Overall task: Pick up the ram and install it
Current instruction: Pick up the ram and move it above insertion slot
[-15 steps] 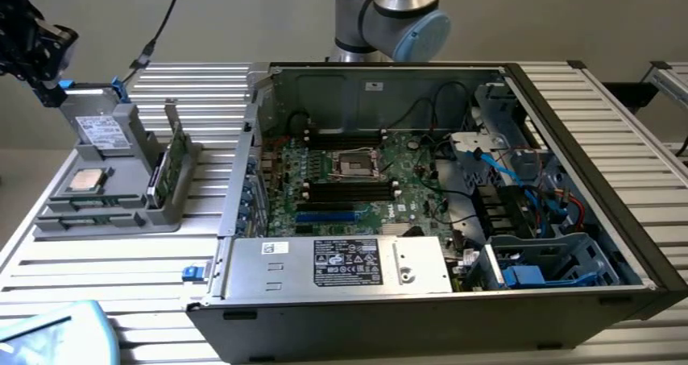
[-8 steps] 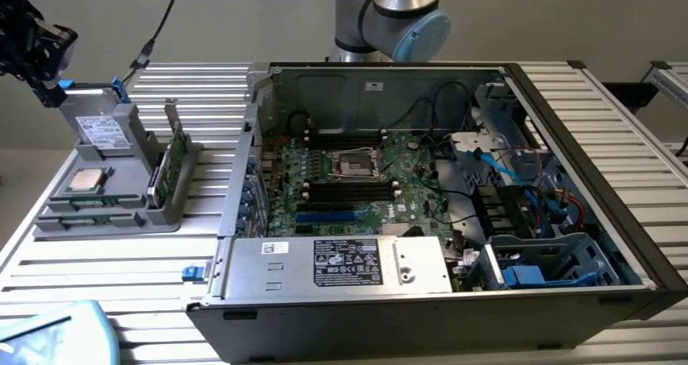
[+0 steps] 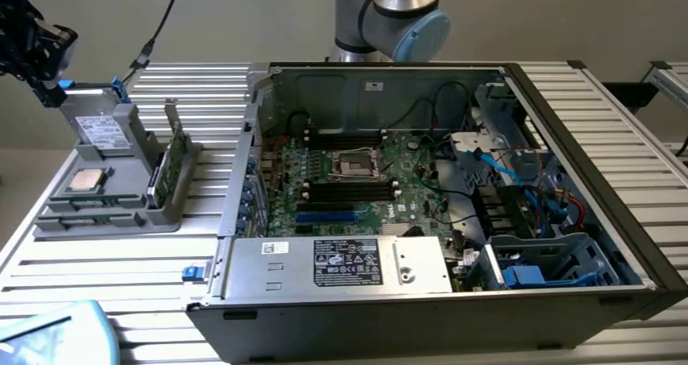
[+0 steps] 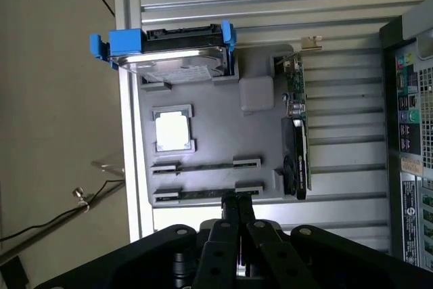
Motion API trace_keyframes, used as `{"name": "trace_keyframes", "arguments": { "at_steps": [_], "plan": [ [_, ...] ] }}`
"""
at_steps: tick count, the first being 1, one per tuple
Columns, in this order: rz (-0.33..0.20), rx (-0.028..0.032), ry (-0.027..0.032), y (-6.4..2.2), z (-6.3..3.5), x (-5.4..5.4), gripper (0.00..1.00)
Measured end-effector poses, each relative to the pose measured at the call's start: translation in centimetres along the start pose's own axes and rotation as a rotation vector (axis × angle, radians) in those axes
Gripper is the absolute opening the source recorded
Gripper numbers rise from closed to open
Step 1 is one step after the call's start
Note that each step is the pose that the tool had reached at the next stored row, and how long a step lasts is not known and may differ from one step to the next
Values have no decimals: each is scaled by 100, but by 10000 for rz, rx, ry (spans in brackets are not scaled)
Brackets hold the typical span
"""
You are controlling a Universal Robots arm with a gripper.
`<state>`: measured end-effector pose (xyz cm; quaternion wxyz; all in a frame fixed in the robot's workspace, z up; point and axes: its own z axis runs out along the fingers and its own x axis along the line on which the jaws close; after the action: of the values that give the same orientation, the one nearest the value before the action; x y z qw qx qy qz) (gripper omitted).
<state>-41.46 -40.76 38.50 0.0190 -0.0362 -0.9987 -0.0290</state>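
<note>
Two ram sticks stand on edge in slots of the grey tray (image 4: 260, 137); the one nearer my fingers is the ram (image 4: 203, 195), the other ram stick (image 4: 203, 166) lies beside it. In the exterior view the ram (image 3: 92, 217) sits at the tray's front. My gripper (image 4: 237, 199) is shut with nothing in it, hovering above the tray with its tips seen over the end of the nearer stick. In the exterior view the gripper (image 3: 47, 95) hangs at the far left, above the tray's back end. The open computer case (image 3: 602, 180) shows black memory slots (image 3: 346, 191) on the motherboard.
On the tray also sit a silver drive with blue rails (image 4: 169, 59), a square processor chip (image 4: 172, 132) and an upright expansion card (image 4: 298, 140). In the case, a power supply (image 3: 338, 264) lies at the front, with cables and a drive cage (image 3: 537, 260) to the exterior view's right.
</note>
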Motion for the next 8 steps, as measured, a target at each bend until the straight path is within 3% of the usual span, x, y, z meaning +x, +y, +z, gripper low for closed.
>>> {"name": "trace_keyframes", "arguments": {
  "at_steps": [2, 5, 8],
  "plan": [
    [-87, -15, -45, -1, 10, 6, 10],
    [-632, -12, -16, -2, 20, 5, 10],
    [-1175, -151, 22, -2, 36, 5, 10]
  ]
}}
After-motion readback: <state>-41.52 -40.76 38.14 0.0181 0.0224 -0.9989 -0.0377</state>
